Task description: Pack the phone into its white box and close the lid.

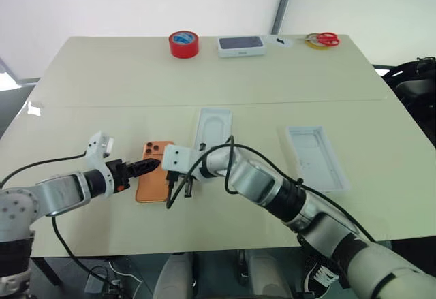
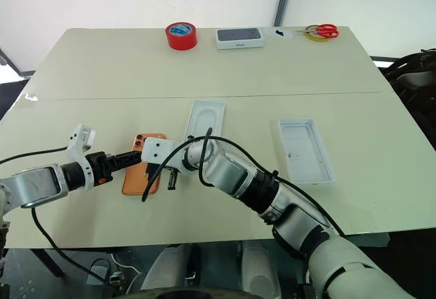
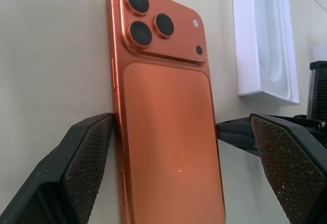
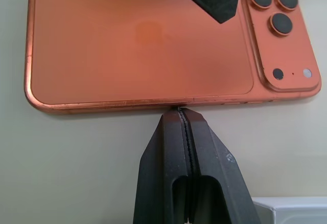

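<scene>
Slick, stiff phone (image 3: pixel 166 127): my open left tool (image 3: pixel 181 132) straddles its long edges; my closed right tool (image 4: pixel 185 113) braces at three o'clock.

An orange phone (image 1: pixel 154 171) lies flat on the desk (image 1: pixel 82 74) near its front edge, back facing up, three-lens camera cluster pointing toward the far edge. Just beyond it lies a shallow white box (image 1: pixel 212 131), open side up. A second shallow white tray, the lid (image 1: pixel 316 156), lies toward the right edge, hollow side up.

Left gripper (image 3: pixel 168 132) jaws spread wide — right gripper (image 4: pixel 185 113) jaws pressed together.
</scene>
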Robot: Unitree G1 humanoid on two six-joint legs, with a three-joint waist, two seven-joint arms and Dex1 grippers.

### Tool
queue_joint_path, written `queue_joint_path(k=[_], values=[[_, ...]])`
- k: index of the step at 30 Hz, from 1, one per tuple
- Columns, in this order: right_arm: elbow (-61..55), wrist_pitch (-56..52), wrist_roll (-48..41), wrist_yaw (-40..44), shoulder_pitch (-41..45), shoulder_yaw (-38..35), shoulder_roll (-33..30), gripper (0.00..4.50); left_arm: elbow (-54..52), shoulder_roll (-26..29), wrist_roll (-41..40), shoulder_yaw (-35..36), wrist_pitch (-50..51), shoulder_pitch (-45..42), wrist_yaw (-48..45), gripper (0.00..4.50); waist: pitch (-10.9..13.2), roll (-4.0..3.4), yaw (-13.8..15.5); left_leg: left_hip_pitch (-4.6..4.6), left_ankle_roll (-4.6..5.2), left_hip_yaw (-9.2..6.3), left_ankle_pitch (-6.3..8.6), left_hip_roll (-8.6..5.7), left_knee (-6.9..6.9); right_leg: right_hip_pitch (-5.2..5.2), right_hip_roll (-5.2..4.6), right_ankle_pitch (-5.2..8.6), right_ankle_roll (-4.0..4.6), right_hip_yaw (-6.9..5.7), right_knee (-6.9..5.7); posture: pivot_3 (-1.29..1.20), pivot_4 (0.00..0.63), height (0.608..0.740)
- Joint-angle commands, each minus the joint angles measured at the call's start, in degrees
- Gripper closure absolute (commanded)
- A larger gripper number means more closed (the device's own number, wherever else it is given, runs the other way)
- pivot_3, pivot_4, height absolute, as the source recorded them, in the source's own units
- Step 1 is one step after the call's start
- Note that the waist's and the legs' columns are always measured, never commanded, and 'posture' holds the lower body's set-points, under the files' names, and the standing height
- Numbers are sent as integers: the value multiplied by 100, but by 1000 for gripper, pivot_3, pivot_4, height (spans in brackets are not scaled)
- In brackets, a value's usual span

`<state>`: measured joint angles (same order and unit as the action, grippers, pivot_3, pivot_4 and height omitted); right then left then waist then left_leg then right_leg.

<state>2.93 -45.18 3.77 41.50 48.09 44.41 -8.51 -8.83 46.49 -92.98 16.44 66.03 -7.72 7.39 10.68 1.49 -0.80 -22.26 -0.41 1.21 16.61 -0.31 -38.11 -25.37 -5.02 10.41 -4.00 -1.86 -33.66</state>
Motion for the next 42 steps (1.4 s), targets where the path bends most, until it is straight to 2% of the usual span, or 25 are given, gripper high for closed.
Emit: queue_joint_path(k=[1, 6, 20, 23, 27, 28, 42], values=[[-9, 57, 24, 55, -67, -19, 159, 4500, -118, -210, -500, -348, 159, -25, 79, 54, 0, 1, 2, 0, 0, -1, 0, 0, 0, 0, 0, 0, 0, 0, -1, 0, 150, 732], [-34, 78, 73, 78, -118, -54, 174, 4500, -55, -257, -939, -306, 12, -53, 253, 54, -1, 1, -7, 0, -1, -2, -1, 0, 0, -1, 0, 0, 0, 0, -4, 0, 150, 732], [-101, 32, 103, 78, -212, -102, 193, 4500, 337, 30, -738, -92, -81, -36, 229, 54, -1, 1, -31, 3, -7, -2, -5, 4, 0, -7, 8, 0, -1, 0, -23, 0, 150, 732], [-103, 20, 102, 75, -223, -115, 198, 4500, 337, 35, -750, -75, -99, 6, 242, 889, 0, 1, -33, 4, -8, -2, -6, 4, 0, -7, 9, 1, -1, 0, -27, 0, 150, 732], [-92, 19, 115, 52, -228, -162, 183, 4500, 336, 72, -751, -21, -108, 68, 234, 2873, 0, 1, -29, 4, -8, -2, -6, 5, 0, -8, 9, 1, -2, 0, -28, 0, 150, 732], [-82, 19, 124, 36, -228, -186, 179, 4500, 344, 89, -740, -6, -107, 82, 233, 3247, 0, 1, -27, 4, -8, -2, -6, 5, 0, -8, 9, 1, -2, 0, -28, 0, 150, 732], [-414, -112, 152, 16, -201, -519, -118, 4500, 399, 91, -888, 174, -242, 269, 274, 3247, 0, 2, -23, 3, -9, -3, -7, 5, 0, -10, 7, 1, 0, 0, -30, 0, 150, 732]])
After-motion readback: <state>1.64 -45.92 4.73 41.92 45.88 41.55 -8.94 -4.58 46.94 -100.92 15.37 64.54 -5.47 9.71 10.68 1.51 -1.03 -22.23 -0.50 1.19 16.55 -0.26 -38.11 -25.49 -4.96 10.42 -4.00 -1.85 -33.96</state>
